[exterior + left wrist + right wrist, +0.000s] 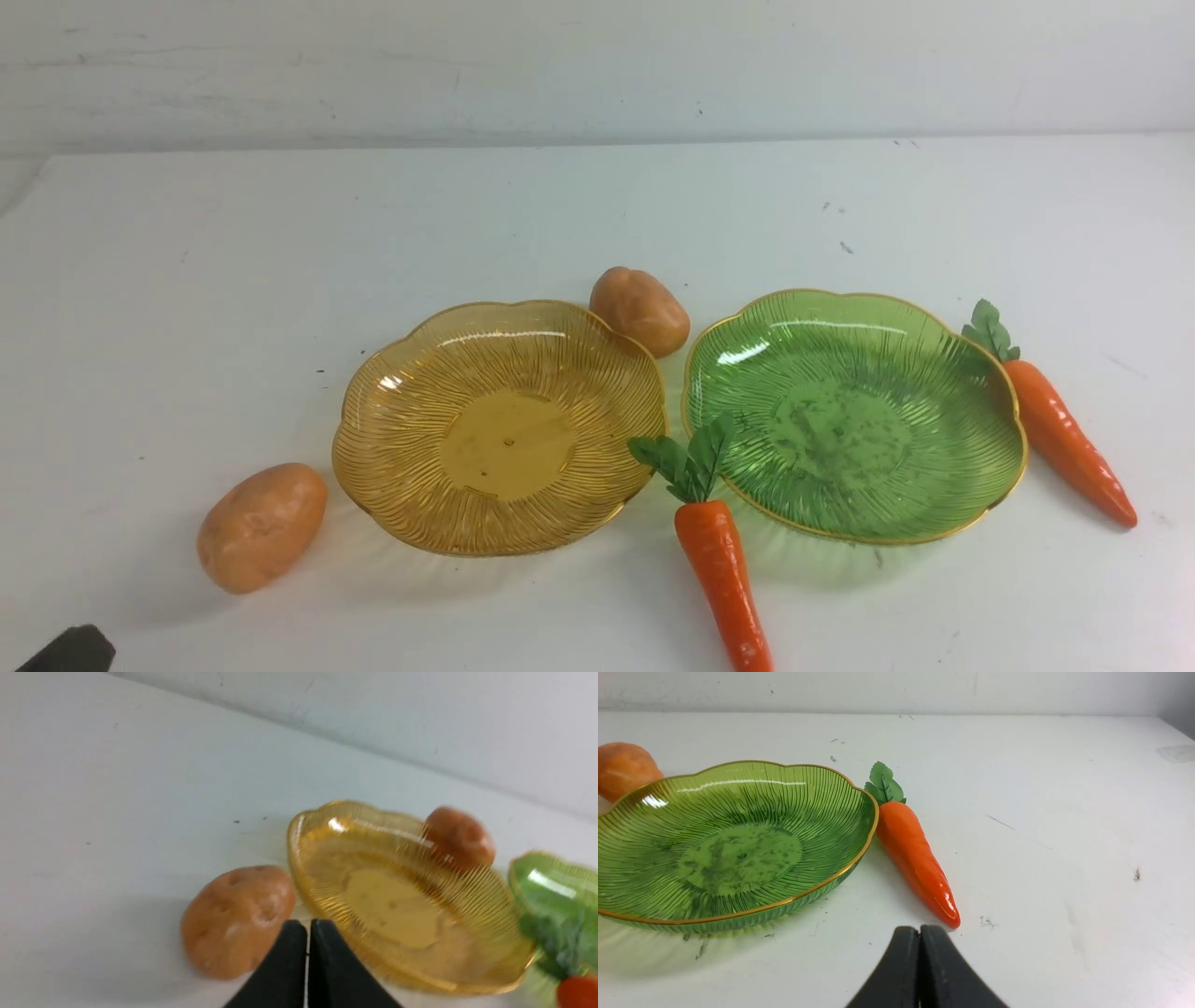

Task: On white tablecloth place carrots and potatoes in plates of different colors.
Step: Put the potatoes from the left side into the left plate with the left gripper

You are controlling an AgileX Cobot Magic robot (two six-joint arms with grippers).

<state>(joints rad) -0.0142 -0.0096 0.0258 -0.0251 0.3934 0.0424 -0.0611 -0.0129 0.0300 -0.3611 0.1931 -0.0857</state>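
Note:
On the white tablecloth (597, 215) an empty amber plate (373, 448) and an empty green plate (971, 411) stand side by side. One potato (262, 526) lies left of the amber plate, another (640, 310) behind and between the plates. One carrot (721, 560) lies in front between the plates, its leaves against the green rim. The other carrot (1064, 437) lies right of the green plate. My left gripper (308, 926) is shut and empty, held well above the table, short of the near potato (237, 919); a dark tip of it (70, 651) shows in the front view. My right gripper (920, 929) is shut and empty, held well above the table, short of the carrot.
A pale wall (597, 65) rises behind the table's far edge. The cloth carries small dark specks (845, 246). Bare cloth lies behind the plates and at far left and right.

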